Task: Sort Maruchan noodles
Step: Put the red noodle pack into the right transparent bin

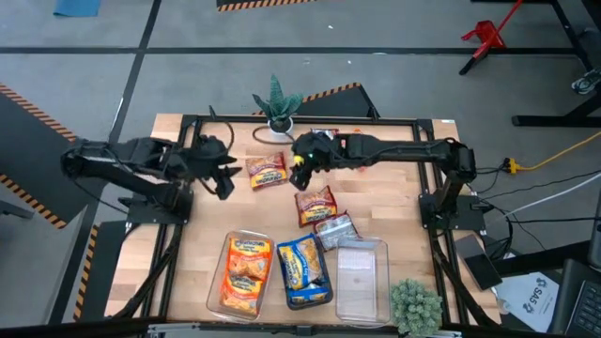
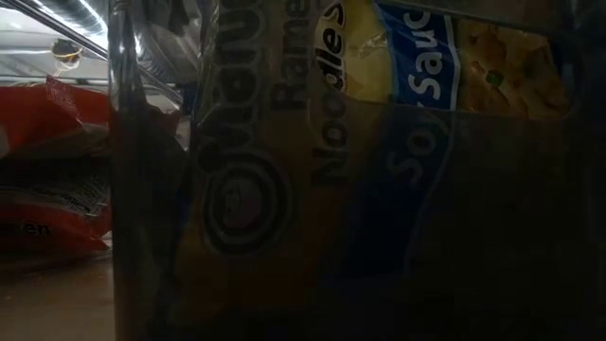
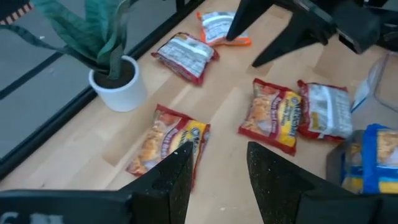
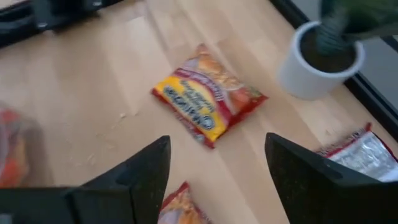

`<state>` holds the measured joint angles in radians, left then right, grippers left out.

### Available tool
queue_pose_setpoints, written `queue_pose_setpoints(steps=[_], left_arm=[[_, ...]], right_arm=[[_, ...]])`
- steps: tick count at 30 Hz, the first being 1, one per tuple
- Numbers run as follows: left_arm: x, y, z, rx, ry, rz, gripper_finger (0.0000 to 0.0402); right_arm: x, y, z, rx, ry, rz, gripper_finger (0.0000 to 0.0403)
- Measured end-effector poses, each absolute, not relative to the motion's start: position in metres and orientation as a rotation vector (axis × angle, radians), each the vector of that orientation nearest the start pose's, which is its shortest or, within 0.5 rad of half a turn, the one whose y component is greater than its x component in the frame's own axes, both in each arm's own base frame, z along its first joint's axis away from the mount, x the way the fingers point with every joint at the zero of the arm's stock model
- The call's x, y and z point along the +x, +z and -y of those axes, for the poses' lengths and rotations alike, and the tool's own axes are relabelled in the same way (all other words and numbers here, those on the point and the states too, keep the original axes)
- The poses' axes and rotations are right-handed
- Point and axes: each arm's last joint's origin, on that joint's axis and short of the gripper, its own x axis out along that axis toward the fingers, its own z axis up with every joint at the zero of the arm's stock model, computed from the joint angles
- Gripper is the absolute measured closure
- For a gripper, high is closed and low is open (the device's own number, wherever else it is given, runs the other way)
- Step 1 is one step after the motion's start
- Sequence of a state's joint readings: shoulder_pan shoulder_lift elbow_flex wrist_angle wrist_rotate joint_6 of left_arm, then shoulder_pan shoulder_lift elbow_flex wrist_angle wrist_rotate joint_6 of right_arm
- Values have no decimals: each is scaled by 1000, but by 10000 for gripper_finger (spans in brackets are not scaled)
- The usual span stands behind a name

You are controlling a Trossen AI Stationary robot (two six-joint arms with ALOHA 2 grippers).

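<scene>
Two hands are over the tabletop (image 1: 197, 272): my right hand (image 1: 299, 172), fingers apart and empty, hangs by the red-and-yellow packet (image 4: 208, 103); my left hand (image 3: 217, 180), fingers also apart, waits beyond it. I'd come down square across the packet's short width. The white plant pot (image 4: 317, 62) stands near, so I'd lift straight up, then swing toward the bins (image 1: 362, 277).

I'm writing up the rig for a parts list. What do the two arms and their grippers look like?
Both arms are dark, nearly black, jointed links. The left gripper and the right gripper each end in two flat, matte black fingers tapering to blunt tips. A small green light glows near the right arm's wrist. No markings are readable.
</scene>
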<state>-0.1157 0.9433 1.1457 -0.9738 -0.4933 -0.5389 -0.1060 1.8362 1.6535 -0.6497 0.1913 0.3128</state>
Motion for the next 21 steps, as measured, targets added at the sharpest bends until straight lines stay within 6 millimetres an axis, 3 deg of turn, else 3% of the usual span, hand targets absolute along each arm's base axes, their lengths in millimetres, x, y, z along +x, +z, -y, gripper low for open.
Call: queue_pose_setpoints(steps=[8,17,21], left_arm=[[162,336,-17,-292,480,-601,256],[171,277,-46,-371,502,-618,256],[170,264,-56,-400,583,-600,256]], right_arm=[[403,283,71,364,-469,-767,165],[416,252,82,454,-459,-790,165],[427,234,84,460,-438,-792,149]])
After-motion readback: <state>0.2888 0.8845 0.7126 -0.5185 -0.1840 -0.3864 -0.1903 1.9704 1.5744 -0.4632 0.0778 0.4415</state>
